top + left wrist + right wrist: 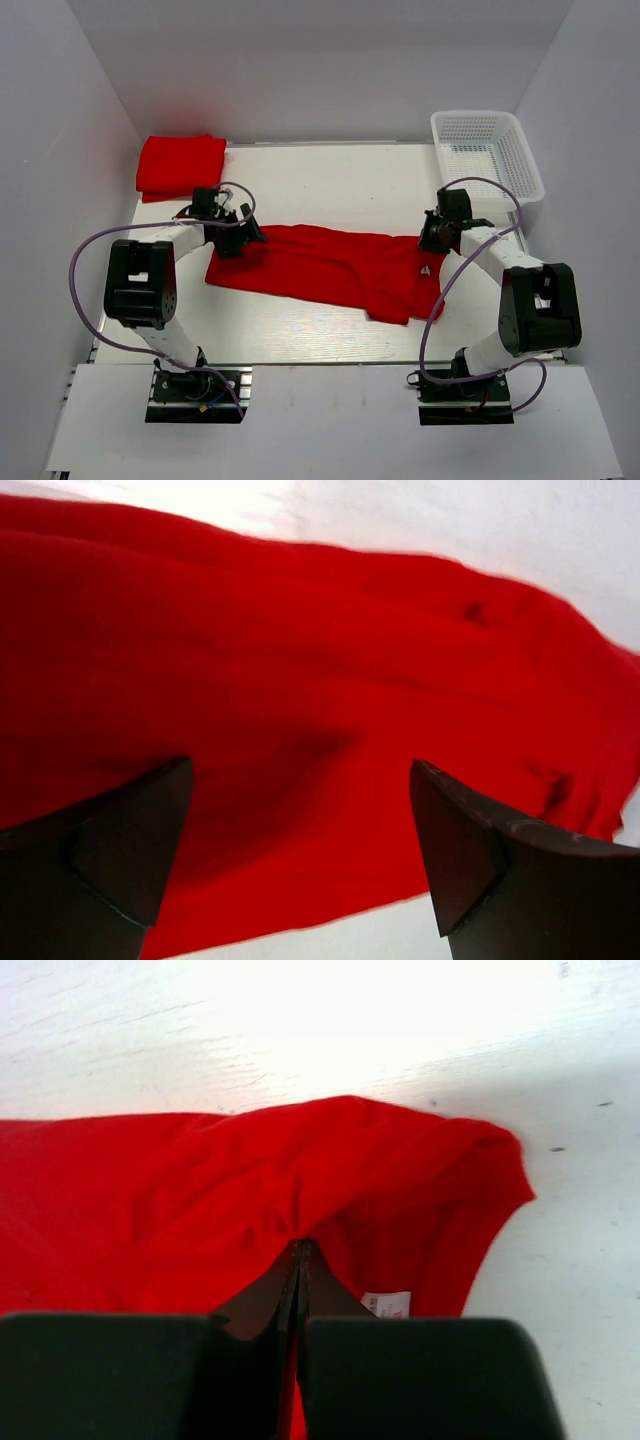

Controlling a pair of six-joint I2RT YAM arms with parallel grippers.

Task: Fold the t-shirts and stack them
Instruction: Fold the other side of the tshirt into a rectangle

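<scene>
Lying mid-table, t-shirt [330, 265], folded shirt [180, 165] back-left, basket [524, 160] back-right

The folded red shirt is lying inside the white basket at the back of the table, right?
No. The folded red shirt is at the back of the table, but not inside the white basket. It lies on the tabletop in the far left corner; the basket stands in the far right corner. The top external view shows it.

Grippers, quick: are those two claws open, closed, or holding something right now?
Left gripper: open, fingers spread just above the red t-shirt.
Right gripper: shut, pinching a fold of the red t-shirt.
</scene>
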